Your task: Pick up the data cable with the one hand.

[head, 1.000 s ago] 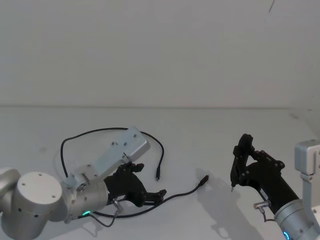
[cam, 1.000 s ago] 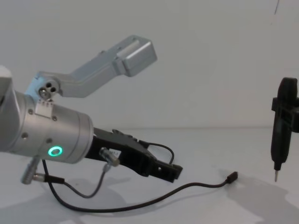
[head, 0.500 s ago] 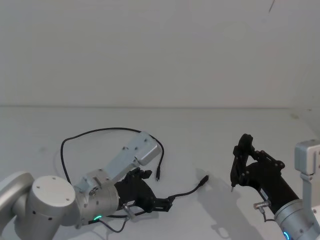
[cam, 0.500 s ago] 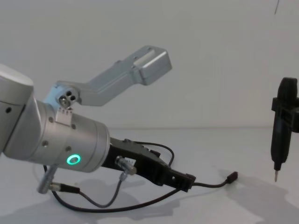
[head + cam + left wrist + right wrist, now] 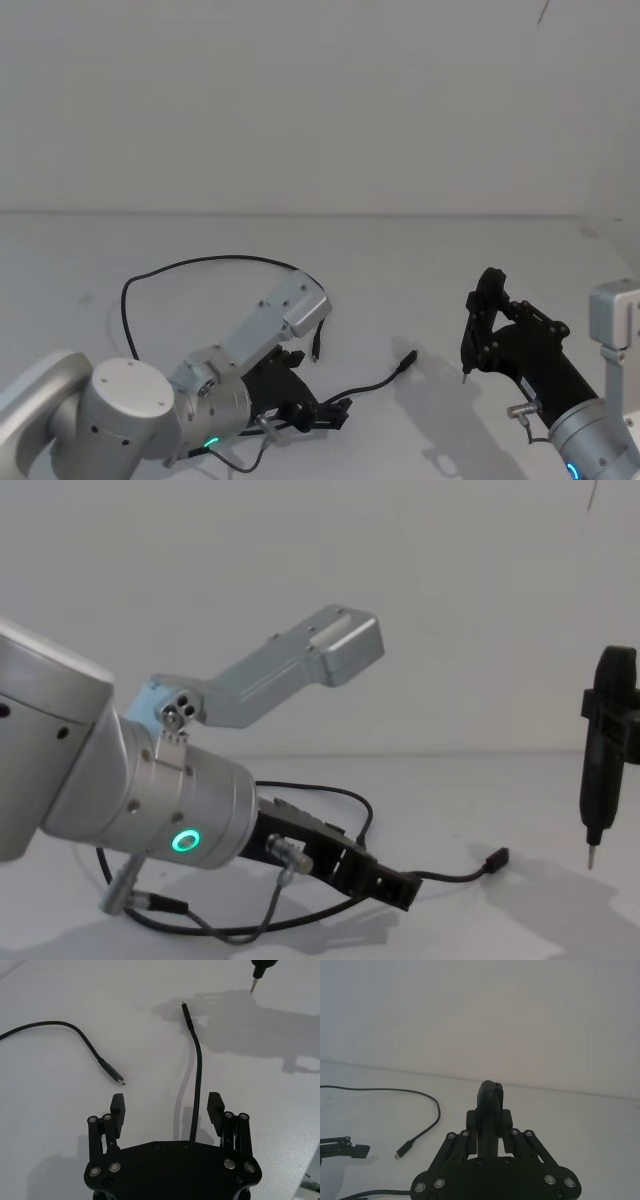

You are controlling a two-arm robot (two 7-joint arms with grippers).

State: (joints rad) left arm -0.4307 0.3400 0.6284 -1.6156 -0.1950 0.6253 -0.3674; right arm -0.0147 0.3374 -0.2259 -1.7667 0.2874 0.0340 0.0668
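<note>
Left claw (image 5: pixel 330 412) low over the white surface (image 5: pixel 480 240), reaching forward. The green ring (image 5: pixel 183 841) on its silver wrist is lit. Its two prongs are spread wide and grip nothing.

Data cable (image 5: pixel 199 1075) lies flat on the surface. One stretch passes between the open prongs, closer to one prong than the other, touching neither as far as the left wrist view shows. It then disappears under the claw's palm. That stretch ends in a plug (image 5: pixel 186 1011) well ahead of the fingertips. The rest of the cable loops round behind the arm. Its second plug (image 5: pixel 114 1073) lies just ahead of the other prong, clear of it.

Right claw (image 5: pixel 488 305) is raised off the surface, well apart from the left claw, thin metal tip (image 5: pixel 590 858) pointing down. It is mostly shut.
</note>
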